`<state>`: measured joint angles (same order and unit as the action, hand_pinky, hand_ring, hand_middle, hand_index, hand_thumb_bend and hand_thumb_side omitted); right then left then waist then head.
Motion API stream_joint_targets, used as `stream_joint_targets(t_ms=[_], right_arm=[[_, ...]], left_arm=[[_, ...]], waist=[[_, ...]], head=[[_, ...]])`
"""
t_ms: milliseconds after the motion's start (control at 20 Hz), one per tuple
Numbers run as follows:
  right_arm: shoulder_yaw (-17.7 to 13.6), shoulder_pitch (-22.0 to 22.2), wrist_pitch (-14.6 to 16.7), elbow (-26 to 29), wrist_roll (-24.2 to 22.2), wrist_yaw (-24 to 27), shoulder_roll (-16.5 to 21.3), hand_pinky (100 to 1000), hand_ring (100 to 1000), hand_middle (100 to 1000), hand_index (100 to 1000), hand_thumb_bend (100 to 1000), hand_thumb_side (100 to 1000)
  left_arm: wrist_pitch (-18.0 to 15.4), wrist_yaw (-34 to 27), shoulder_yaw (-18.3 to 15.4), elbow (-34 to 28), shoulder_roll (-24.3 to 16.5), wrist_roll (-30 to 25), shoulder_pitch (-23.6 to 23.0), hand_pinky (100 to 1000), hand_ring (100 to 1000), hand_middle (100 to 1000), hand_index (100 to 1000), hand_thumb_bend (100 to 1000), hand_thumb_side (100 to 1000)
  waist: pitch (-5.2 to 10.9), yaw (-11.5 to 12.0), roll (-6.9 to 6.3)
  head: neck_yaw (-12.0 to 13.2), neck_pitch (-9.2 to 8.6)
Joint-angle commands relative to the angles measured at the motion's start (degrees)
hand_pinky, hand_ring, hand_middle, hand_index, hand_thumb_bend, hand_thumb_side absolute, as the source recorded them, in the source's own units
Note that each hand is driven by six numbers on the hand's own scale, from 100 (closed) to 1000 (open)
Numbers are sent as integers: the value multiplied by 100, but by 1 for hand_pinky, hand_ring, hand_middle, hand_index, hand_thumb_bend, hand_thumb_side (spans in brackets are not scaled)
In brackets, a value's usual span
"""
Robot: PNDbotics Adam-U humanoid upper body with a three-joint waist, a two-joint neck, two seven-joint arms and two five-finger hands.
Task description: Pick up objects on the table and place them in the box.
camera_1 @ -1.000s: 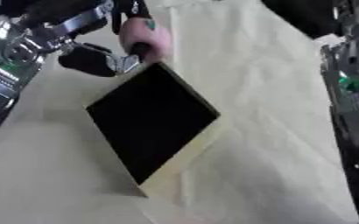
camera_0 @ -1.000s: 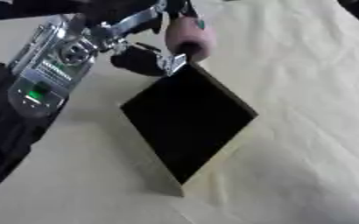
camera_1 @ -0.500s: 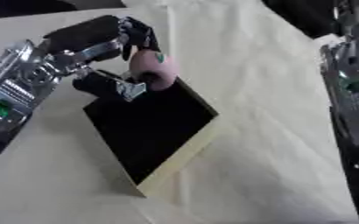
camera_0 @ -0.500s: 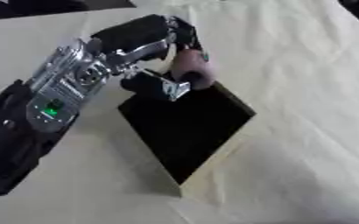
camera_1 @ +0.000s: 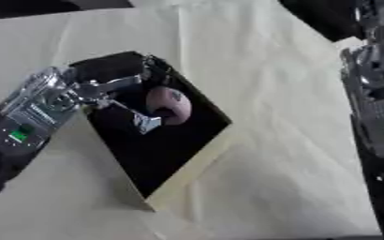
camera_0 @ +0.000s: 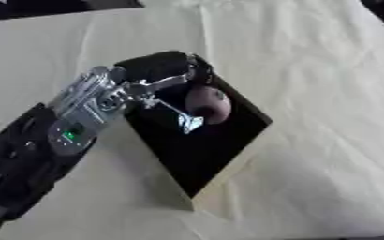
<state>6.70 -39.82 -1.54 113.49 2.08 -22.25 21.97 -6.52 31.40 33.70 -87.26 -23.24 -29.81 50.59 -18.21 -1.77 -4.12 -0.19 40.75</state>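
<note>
Because the box (camera_0: 195,154) has a dark open mouth and tan walls, reads as the landmark for all else. Sits turned like a diamond on the cream tablecloth (camera_0: 310,70), one corner aimed toward the near edge.

Left of the box: a silver-and-black left forearm with a green light, slanting in from the lower left and crossing the box's left wall. Reaches over that wall so that the left hand (camera_0: 166,77) hangs above the box's far corner, inside its outline. Fingers curled round a rounded pinkish object (camera_0: 208,104), pinched against a silver fingertip that points down into the opening. Held there, most likely, so the object can drop straight into the dark interior rather than clip a wall. Not yet let go, as far as can be judged; whether it touches the box floor cannot be told.

Right of the box: bare cloth, then the right arm (camera_1: 375,93) well apart at the right edge, idle. Right hand itself not seen in either view.
</note>
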Motion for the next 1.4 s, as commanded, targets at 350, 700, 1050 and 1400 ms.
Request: stream_joint_targets(t_ms=[350, 700, 1050, 1400], right_arm=[[-70, -37, -5, 110, 37, 25, 39, 818, 804, 689, 853, 100, 667], [-82, -13, -3, 110, 48, 26, 32, 818, 804, 688, 852, 100, 666], [-86, -21, -5, 110, 52, 18, 33, 818, 805, 689, 852, 100, 665], [-105, -34, 5, 110, 71, 1, 29, 819, 805, 689, 852, 100, 662]], left_arm=[[-343, 241, 3, 248, 78, -622, 34, 629, 761, 781, 853, 105, 555], [-604, 797, -169, 101, 44, -733, 32, 742, 862, 852, 926, 519, 743], [-624, 933, -366, -156, 13, -456, 5, 720, 839, 837, 911, 443, 726], [-36, 147, -992, -1170, -38, 430, -185, 636, 748, 774, 800, 100, 704]], waist=[[103, -32, 15], [119, -23, 18], [131, 1, 41], [140, 36, 84]], head=[[2, -31], [-1, -37], [16, -22], [26, -55]])
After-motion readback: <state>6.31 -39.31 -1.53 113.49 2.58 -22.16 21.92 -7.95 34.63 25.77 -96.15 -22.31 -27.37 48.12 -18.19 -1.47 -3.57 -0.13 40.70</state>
